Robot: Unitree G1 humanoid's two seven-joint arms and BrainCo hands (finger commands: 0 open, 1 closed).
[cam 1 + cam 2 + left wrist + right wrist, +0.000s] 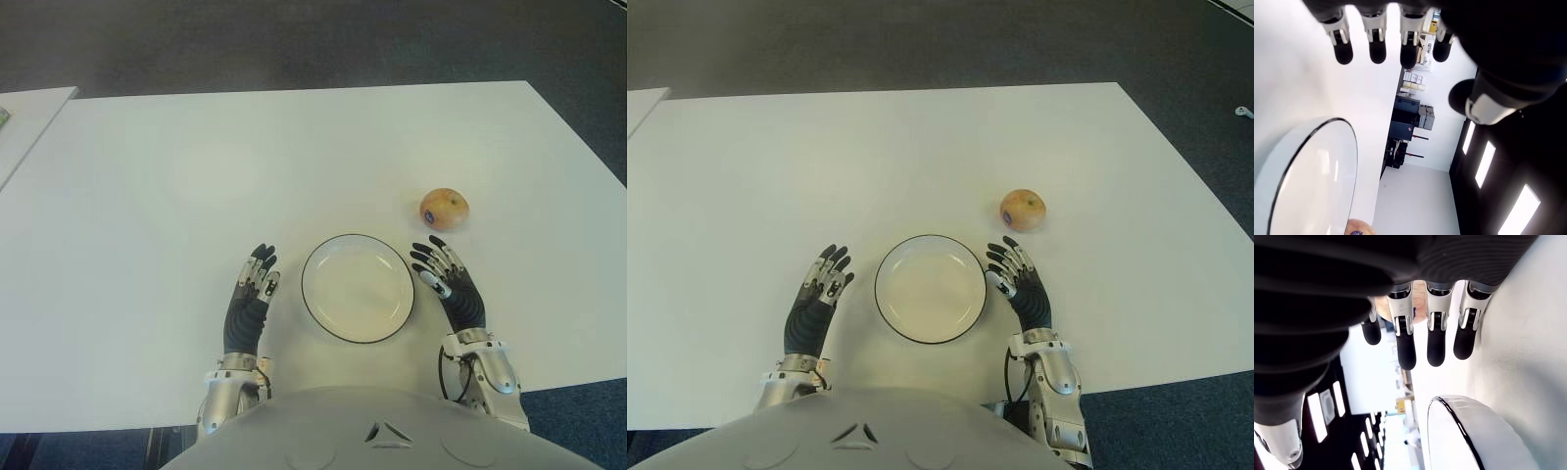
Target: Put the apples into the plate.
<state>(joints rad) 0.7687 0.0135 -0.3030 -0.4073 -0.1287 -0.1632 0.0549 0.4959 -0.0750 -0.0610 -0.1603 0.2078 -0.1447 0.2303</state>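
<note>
One apple [445, 209], yellowish with a red blush, sits on the white table [196, 196] to the right of centre. A white plate [358, 288] with a dark rim lies near the table's front edge and holds nothing. My right hand [443, 273] hovers just right of the plate, fingers stretched out, with the apple a short way beyond its fingertips. My left hand [257, 279] hovers just left of the plate, fingers also stretched out. In the right wrist view the apple [1420, 301] shows partly behind the fingers [1436, 345].
The edge of a second white table [24, 113] shows at the far left. Dark carpet surrounds the table. The plate's rim [1349, 147] also appears in the left wrist view.
</note>
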